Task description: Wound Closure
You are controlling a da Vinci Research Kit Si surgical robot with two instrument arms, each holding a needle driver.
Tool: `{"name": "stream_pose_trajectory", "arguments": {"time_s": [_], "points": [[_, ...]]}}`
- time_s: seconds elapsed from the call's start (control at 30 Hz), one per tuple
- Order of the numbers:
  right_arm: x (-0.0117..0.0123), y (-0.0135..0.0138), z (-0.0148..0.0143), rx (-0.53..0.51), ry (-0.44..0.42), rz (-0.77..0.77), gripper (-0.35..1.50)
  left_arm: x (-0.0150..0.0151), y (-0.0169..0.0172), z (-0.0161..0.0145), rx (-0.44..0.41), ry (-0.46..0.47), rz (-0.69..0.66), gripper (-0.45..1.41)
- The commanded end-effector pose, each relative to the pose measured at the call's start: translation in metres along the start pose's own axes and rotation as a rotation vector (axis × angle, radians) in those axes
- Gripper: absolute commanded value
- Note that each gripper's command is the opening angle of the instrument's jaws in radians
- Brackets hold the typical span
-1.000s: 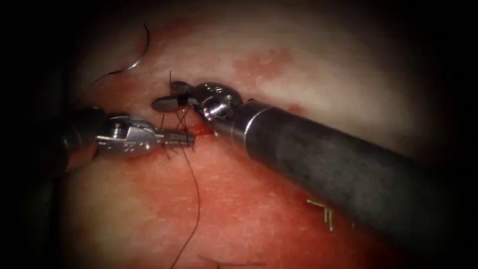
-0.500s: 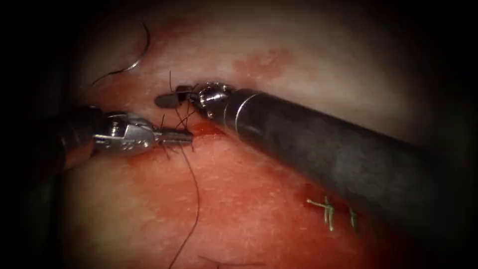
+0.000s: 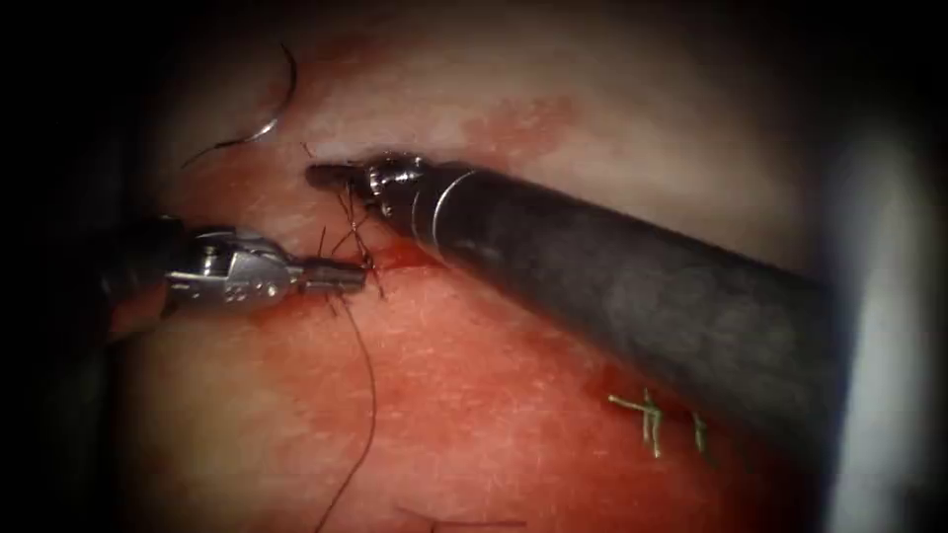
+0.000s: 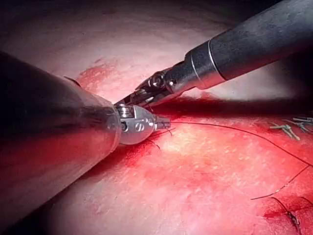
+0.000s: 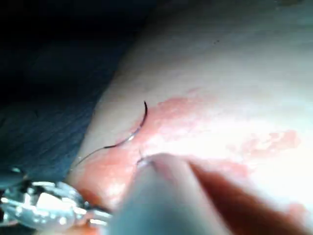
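Endoscope view: found the left tool with jaws pressed flat together on the thread, right at the wet edge of the cut. Found the right tool just above it, jaws likewise closed, with short dark strands running from them down to the left tool's tip; judged these jaws to be gripping the thread too. Noted one long strand trailing away from the left tool's tip across the reddened tissue. Noted red fluid pooled between the two tips, and pale stitches on a separate wound, beside the right shaft.

Saw the needle lying loose on the tissue surface, on the left side of the cut, well apart from both tools, held by neither and not in the tissue, with a fine tail leading off its lower end.

Judged the needle light, stiff and slick: likely to swivel if pinched near either end, so best taken across the body of the curve, behind the middle and clear of the point. Judged the thread limp and thin, easily frayed by hard clamping: best held on a plain run, away from the crossing strands at the cut.
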Motion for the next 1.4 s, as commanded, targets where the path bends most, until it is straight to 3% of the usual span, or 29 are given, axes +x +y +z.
{"name": "stream_pose_trajectory", "arguments": {"time_s": [0.03, 0.3, 0.43, 0.6, 1.17, 1.4], "points": [[0.0003, -0.0001, 0.0003, -0.009, 0.006, -0.001, -0.35, -0.0004, -0.0001, 0.0005, 0.0, 0.0, 0.001, -0.45], [-0.0004, -0.001, -0.0029, 0.02, 0.017, -0.023, -0.35, -0.002, -0.0003, -0.0012, 0.005, -0.02, -0.032, -0.45], [-0.0001, -0.0035, -0.0064, 0.074, 0.071, -0.048, -0.35, -0.0038, -0.0008, -0.0018, 0.005, -0.029, -0.066, -0.45], [-0.0009, -0.005, -0.0087, 0.089, 0.085, -0.065, -0.35, -0.0061, -0.0019, -0.0019, 0.012, -0.032, -0.103, -0.45], [-0.0065, -0.0027, -0.0135, 0.16, 0.04, -0.126, -0.35, -0.0101, -0.0093, -0.005, 0.17, 0.028, -0.211, -0.45], [-0.0085, -0.0032, -0.0163, 0.176, 0.033, -0.15, -0.35, -0.0109, -0.0106, -0.0061, 0.214, 0.048, -0.241, -0.45]]}}
